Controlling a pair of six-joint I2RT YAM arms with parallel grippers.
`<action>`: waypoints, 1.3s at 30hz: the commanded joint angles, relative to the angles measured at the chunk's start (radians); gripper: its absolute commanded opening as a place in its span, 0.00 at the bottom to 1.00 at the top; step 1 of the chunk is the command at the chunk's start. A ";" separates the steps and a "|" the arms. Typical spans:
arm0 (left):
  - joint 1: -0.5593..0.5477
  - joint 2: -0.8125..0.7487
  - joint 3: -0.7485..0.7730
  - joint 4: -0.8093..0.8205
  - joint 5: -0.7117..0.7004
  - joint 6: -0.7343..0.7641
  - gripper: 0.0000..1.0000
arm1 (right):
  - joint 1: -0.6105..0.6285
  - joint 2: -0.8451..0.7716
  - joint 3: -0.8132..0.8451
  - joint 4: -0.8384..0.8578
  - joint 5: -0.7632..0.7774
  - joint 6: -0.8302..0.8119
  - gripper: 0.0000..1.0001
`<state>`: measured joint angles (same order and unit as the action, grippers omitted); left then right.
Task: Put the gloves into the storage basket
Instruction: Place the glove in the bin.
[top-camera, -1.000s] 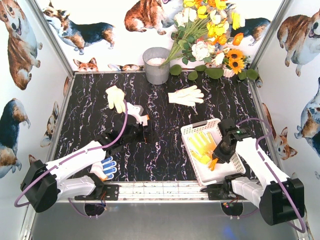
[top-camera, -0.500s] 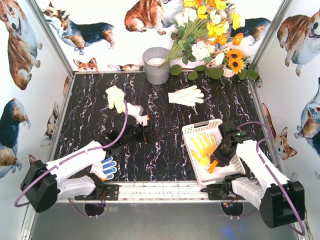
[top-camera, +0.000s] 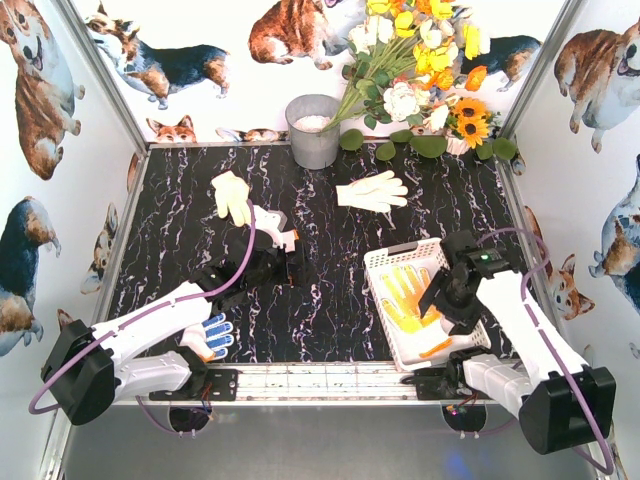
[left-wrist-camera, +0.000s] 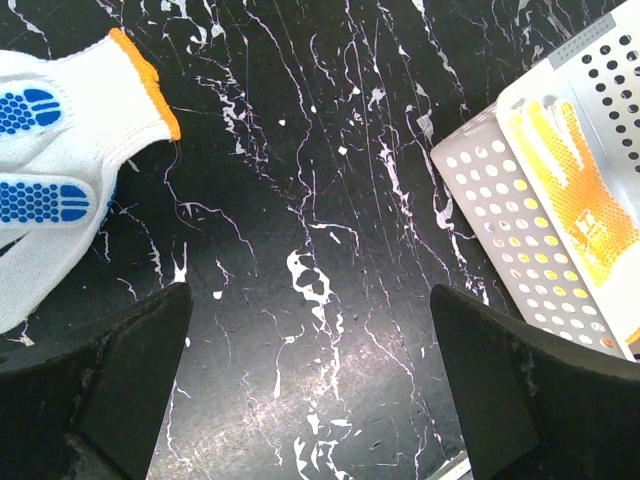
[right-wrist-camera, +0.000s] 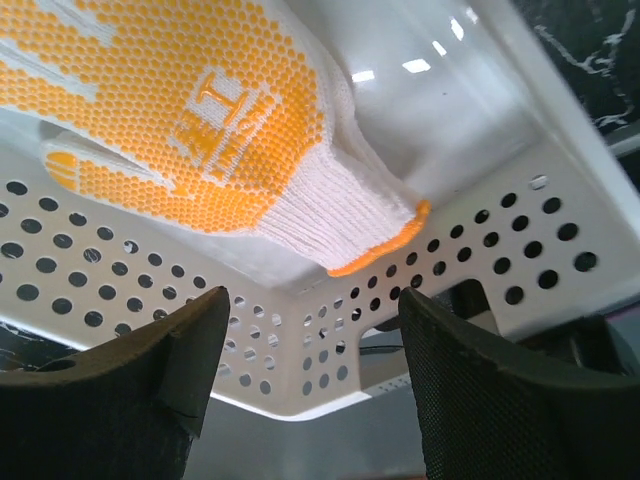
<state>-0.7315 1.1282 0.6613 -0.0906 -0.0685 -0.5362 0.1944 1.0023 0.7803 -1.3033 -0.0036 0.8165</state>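
Just below the right pincer, whose jaws stand apart and grip nothing, the yellow-palmed glove lies flat in the storage basket, its orange cuff nearest the fingers. Over the table the left pincer is spread wide, with a blue-dotted glove to its left and the basket to its right. A cream glove and a white glove lie beyond it.

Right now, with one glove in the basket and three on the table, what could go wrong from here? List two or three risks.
1. The open right gripper sits low by the cuff of the yellow glove; lifting out could snag it or nudge the basket.
2. The blue-dotted glove lies tucked beside the left arm, near its base: an awkward reach.
3. The far glove lies near the bucket, which an arm might knock.
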 joint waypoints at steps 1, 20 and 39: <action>0.010 -0.013 -0.006 0.030 -0.013 0.018 1.00 | -0.003 -0.038 0.100 -0.086 0.112 -0.050 0.70; 0.010 -0.018 -0.009 0.039 0.021 0.005 1.00 | -0.010 0.110 -0.070 0.236 0.112 -0.059 0.63; 0.010 -0.041 -0.020 0.012 -0.003 0.004 1.00 | -0.064 0.122 -0.207 0.353 -0.028 0.068 0.68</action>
<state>-0.7315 1.0977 0.6510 -0.0795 -0.0654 -0.5373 0.1352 1.1431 0.6018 -0.9890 0.0311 0.8158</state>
